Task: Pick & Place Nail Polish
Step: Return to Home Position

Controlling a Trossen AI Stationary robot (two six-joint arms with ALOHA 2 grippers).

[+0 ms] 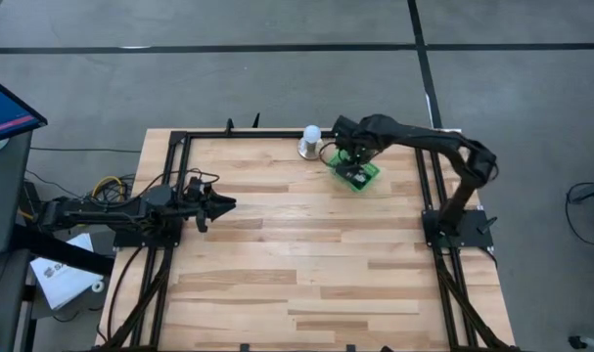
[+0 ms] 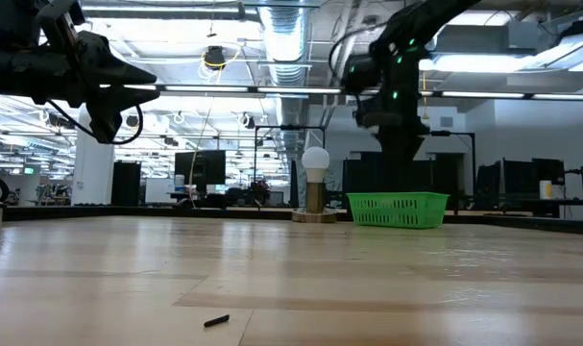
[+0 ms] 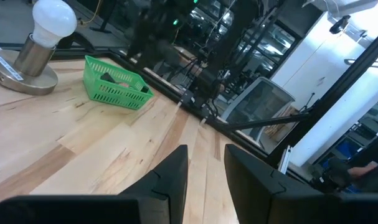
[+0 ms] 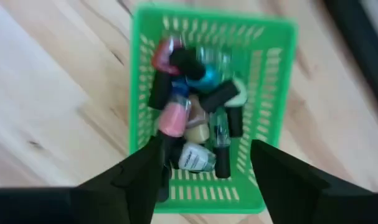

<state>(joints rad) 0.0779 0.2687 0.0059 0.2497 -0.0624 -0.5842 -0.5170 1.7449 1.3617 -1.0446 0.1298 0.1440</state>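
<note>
While fingers (image 4: 139, 174) of right gripper (image 4: 205, 144) stood spread, empty, above green bin (image 4: 263, 93), risk lay in retreat: low finger could snag rim, drag bin, spill bottles. Bin held nail polish (image 4: 192, 118), jumbled heap. Left gripper (image 1: 223, 203) waited over left side of tabletop (image 1: 306, 264), fingers narrowly parted.

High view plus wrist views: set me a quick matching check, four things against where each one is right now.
1 nail polish bottles
2 lamp
3 left gripper
4 right gripper

A above the green bin, open
B piled inside the bin
C standing on the table beside the bin
D over the table's left side, away from the bin

Pairs: 1-B, 2-C, 3-D, 4-A
</note>
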